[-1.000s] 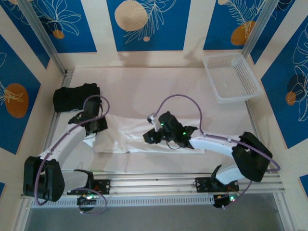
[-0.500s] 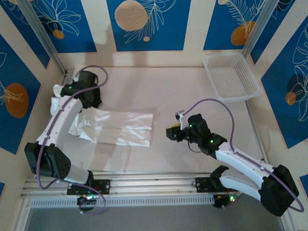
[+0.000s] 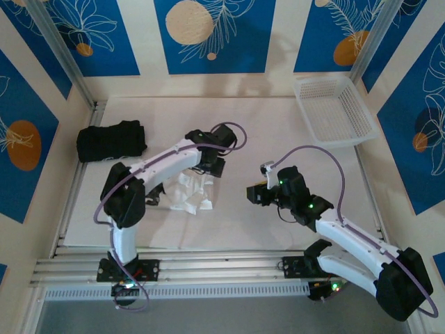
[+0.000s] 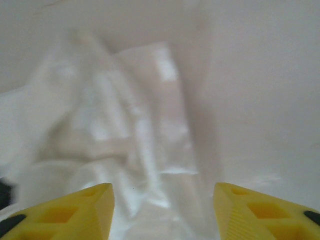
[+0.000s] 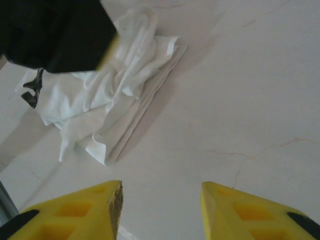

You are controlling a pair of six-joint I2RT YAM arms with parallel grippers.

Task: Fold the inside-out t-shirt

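White t-shirt (image 3: 191, 195) in a heap just beneath the left hand (image 4: 162, 197)

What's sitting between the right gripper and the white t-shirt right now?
Nothing but bare table lies between the right gripper and the crumpled t-shirt. The right wrist view shows that stretch plainly, and the top view agrees.

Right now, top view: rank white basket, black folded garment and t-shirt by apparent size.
1. white basket
2. black folded garment
3. t-shirt: bunched up and partly hidden by the left arm, so its place below the garment is unsure.
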